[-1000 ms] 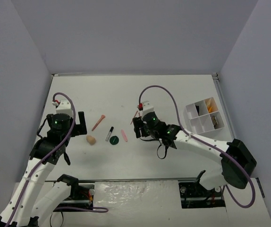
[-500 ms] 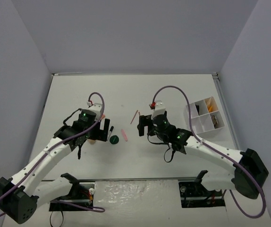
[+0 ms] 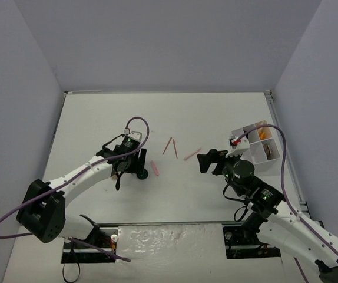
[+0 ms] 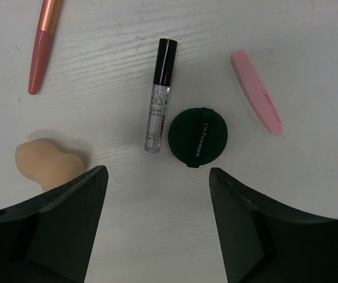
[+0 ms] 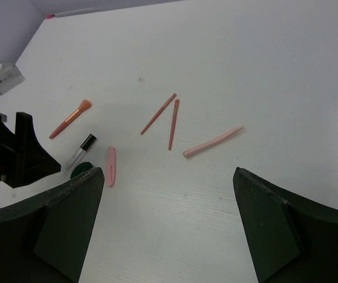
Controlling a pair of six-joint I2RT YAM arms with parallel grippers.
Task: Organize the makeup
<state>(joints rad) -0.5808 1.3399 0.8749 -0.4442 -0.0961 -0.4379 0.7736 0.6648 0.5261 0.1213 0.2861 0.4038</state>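
left fingers spread, empty, above green disc and clear tube | right fingers spread, empty, near three thin sticks on desk

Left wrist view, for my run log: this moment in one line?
left gripper: open, by green disc | right gripper: open, empty | sponge, gloss tube: on table

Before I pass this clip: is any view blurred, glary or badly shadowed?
Left wrist: sharp, the lettering on the dark-green disc is readable, and there is only a soft shadow by the beige sponge. Right wrist: evenly lit with no glare, but the right claw's fingers are near-black and their detail is lost. Top external: flat, diffuse light on the table with no hard shadows; the thin pink stick is barely resolved.
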